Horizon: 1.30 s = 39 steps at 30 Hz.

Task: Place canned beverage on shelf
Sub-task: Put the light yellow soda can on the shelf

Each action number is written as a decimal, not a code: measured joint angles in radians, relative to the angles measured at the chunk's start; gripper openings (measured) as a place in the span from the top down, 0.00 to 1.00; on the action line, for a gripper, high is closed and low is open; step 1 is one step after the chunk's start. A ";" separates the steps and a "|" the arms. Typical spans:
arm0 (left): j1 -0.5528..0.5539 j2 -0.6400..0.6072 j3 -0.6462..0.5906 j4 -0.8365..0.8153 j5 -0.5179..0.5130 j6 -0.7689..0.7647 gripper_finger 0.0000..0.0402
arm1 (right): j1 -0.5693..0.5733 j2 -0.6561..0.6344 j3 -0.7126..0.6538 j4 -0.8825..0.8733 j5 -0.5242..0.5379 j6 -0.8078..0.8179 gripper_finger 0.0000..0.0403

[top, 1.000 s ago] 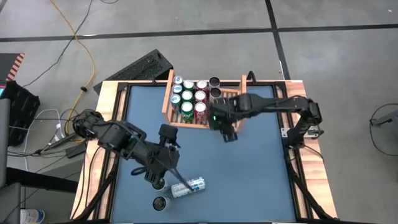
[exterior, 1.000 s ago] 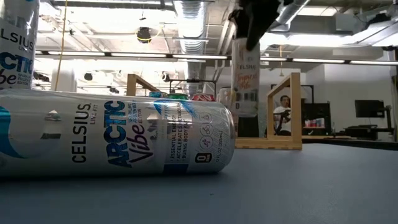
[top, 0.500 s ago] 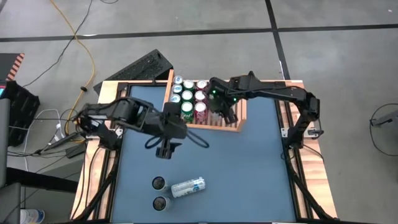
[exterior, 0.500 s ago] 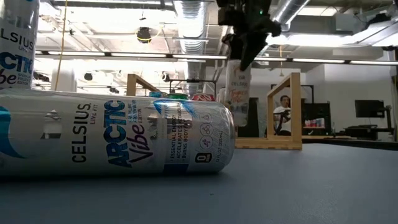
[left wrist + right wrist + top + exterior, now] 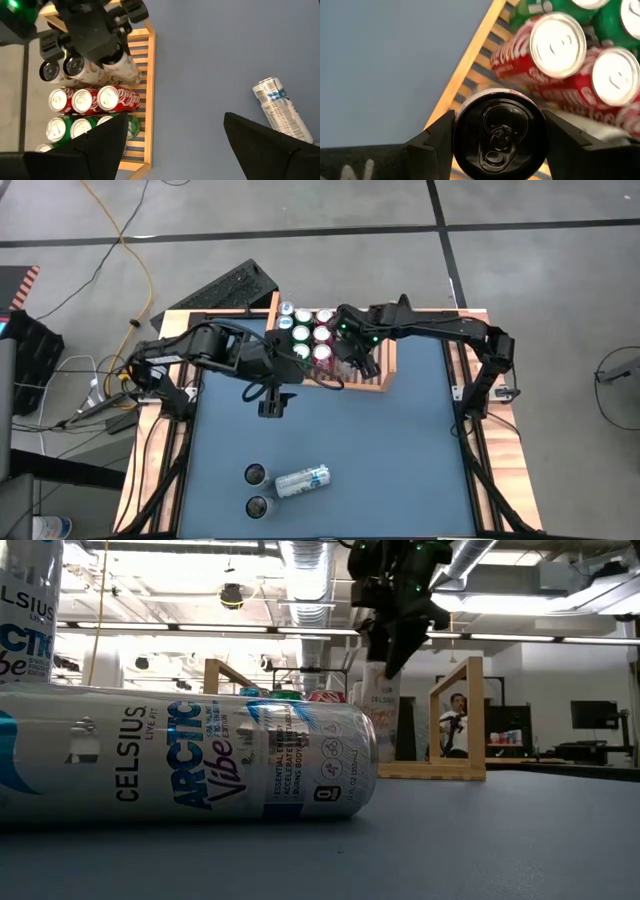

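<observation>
Since a second ago the left gripper [image 5: 272, 406] has swung from the near cans up to mid-worktop, fingers wide and empty. Three cans remain near: one Celsius can [image 5: 302, 479] lying flat, two black-topped cans [image 5: 257, 474] upright beside it. Six red and green cans [image 5: 312, 330] stand in the shelf [image 5: 385, 360] at the far edge. Right gripper [image 5: 497, 131] clamps a pale can [image 5: 381, 720] between both fingers, over the shelf's open row. Blue worktop [image 5: 380, 460]; concrete floor around it.

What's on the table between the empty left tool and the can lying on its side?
Only bare blue tabletop, per the high view: left tool, lying can.
</observation>
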 joint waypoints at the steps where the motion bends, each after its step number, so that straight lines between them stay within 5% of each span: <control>1: 0.001 0.000 0.000 0.000 0.000 -0.002 0.21 | 0.001 0.007 0.000 0.008 -0.006 0.001 0.43; 10: -0.001 0.000 0.000 0.002 0.005 -0.002 0.21 | 0.001 0.029 -0.001 0.038 -0.007 0.002 0.42; 30: -0.001 0.000 0.000 -0.001 0.016 0.003 0.21 | 0.000 0.033 -0.001 0.051 0.034 0.029 0.15; 39: 0.000 0.000 0.000 -0.002 0.014 0.008 0.21 | -0.001 0.033 0.068 0.035 0.058 0.020 0.13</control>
